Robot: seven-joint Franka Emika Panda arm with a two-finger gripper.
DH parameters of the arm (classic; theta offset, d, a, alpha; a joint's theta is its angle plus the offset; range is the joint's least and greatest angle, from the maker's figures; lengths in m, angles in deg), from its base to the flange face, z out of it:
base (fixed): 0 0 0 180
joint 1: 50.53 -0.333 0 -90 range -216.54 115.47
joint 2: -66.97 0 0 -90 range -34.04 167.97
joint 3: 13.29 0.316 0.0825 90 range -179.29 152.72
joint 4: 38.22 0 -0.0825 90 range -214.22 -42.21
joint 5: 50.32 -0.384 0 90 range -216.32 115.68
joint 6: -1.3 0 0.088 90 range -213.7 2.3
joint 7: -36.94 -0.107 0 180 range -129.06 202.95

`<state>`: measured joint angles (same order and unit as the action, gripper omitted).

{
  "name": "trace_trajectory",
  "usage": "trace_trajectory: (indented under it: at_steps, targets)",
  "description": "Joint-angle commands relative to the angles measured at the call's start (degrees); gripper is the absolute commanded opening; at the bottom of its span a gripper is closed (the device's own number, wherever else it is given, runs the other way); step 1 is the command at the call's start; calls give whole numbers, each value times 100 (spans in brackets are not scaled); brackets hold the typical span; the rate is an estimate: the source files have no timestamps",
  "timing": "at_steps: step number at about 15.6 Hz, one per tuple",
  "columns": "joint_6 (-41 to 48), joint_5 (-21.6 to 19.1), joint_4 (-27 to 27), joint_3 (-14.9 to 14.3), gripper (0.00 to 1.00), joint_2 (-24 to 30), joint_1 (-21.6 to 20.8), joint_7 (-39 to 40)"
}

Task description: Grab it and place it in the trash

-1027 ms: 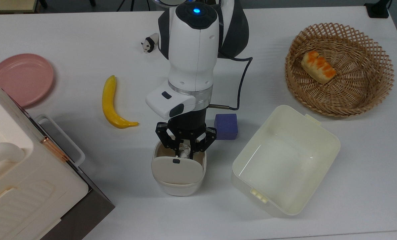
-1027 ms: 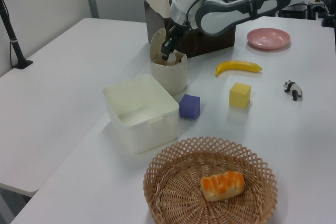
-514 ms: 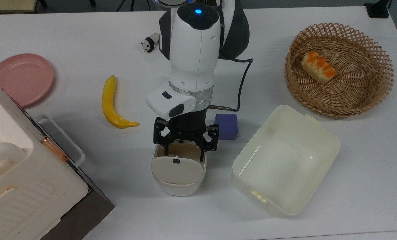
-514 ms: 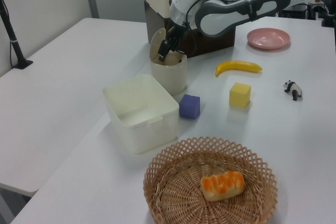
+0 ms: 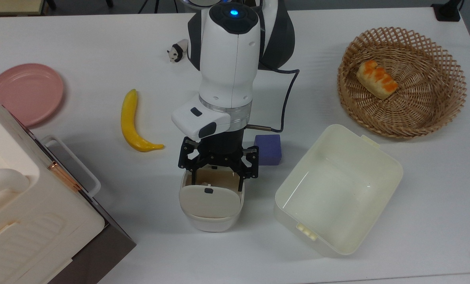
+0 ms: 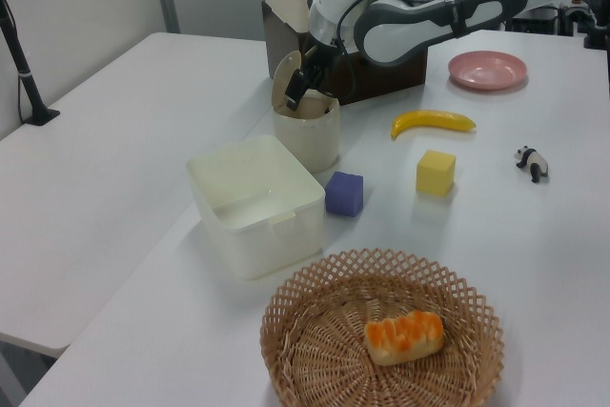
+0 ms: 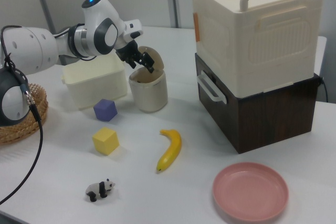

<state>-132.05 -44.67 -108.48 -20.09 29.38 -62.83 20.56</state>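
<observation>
The gripper (image 5: 218,172) hangs spread and empty over one small bin (image 5: 211,215), its flap (image 5: 210,201) tipped open. A paper wad (image 5: 206,184) lies inside. Nearby sit two cubes: one purple (image 5: 268,149), one yellow (image 6: 436,172).

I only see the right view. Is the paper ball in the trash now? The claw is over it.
Observer: In the top view, a small white lump that looks like the paper wad lies inside the trash, below the claw.
Operator: Is the claw holding anything?
Observer: No. The top view shows it spread wide open with nothing in it.
Operator: What's in the basket at the edge?
Observer: The top view shows a bread roll with orange stripes lying in the wicker basket.
</observation>
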Motion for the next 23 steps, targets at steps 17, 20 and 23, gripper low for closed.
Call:
trace_trajectory:
  at_steps: [17,20,23]
  targets:
    - [2189,41,-2059,135,100,2984,-124,65]
    - [2558,32,-2509,284,100,3397,-63,318]
    - [3129,-64,-2693,302,100,3652,-45,749]
